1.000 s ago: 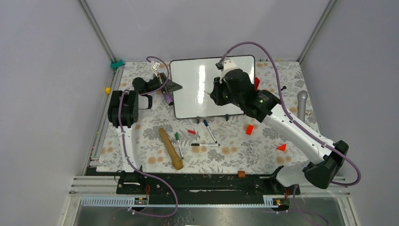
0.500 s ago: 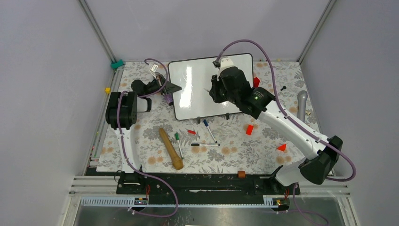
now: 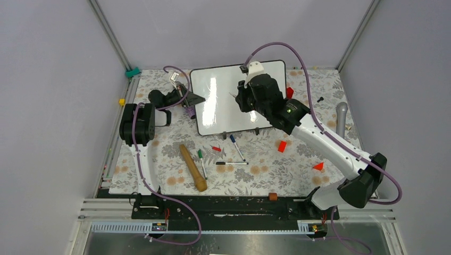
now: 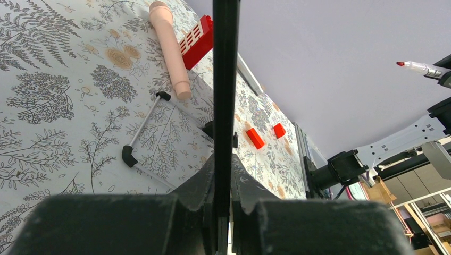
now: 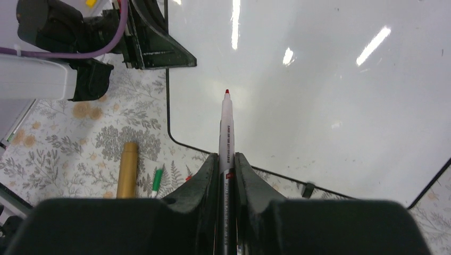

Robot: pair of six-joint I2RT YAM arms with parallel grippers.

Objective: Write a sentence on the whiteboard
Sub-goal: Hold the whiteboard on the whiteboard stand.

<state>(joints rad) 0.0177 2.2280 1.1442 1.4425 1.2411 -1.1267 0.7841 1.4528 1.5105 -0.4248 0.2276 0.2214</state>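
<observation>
Since a second ago my right arm has swung a little up and to the left over the whiteboard (image 3: 215,109), and the board has slid slightly left along with my left arm.

My right arm stretches from its base at the near right corner diagonally forward and left, with the wrist above the right-hand part of the board. My right gripper (image 5: 227,158) is clamped tight on a red marker (image 5: 226,125), which points ahead with its red tip over the glossy white surface. I cannot tell whether the tip touches it.

My left arm rises from the near left, folds at the elbow by the table's left edge and reaches right. My left gripper (image 4: 224,162) is pinched closed on the board's thin black frame at its left side.

The board sits at the far middle of the table, slightly askew, with its small black feet (image 3: 256,130) toward me. It rests on a floral cloth (image 3: 266,172). Nearer to me on the cloth lie a wooden stick (image 3: 192,168), a green-capped pen (image 3: 202,161), a blue-capped pen (image 3: 237,147) and a black pen (image 3: 231,163). Two red blocks (image 3: 282,146) lie to the right. Plain grey walls and metal posts close in the space.
</observation>
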